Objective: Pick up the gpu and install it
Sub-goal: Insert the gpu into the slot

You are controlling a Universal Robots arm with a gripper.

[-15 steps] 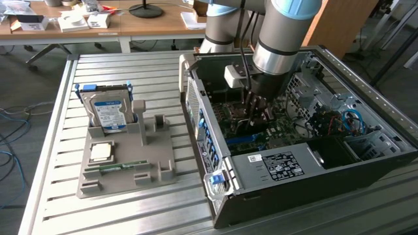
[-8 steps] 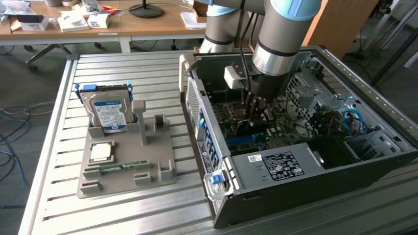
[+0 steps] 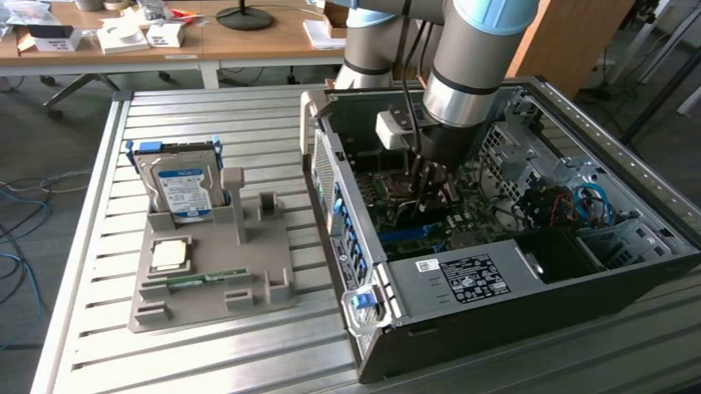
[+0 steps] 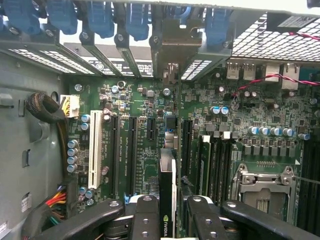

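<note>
My gripper (image 3: pixel 425 193) reaches down into the open computer case (image 3: pixel 613 271), just above the green motherboard (image 4: pixel 145 165). It is shut on the gpu (image 4: pixel 167 180), which shows edge-on in the wrist view as a thin dark card between the two black fingers (image 4: pixel 145 215). The card stands upright in line with the motherboard's expansion slots (image 4: pixel 132 150). Its grey metal end bracket (image 4: pixel 172 45) lies against the rear slot openings, among the blue retention clips (image 4: pixel 135 17). Whether the card's edge is down in a slot is hidden.
A grey parts holder (image 3: pixel 213 271) on the slatted table at the exterior view's left carries a silver hard drive (image 3: pixel 180 185), a processor chip (image 3: pixel 170 254) and a green memory stick (image 3: pixel 192 279). Case walls, a drive cage (image 3: pixel 625 238) and cables (image 3: pixel 586 201) surround the gripper.
</note>
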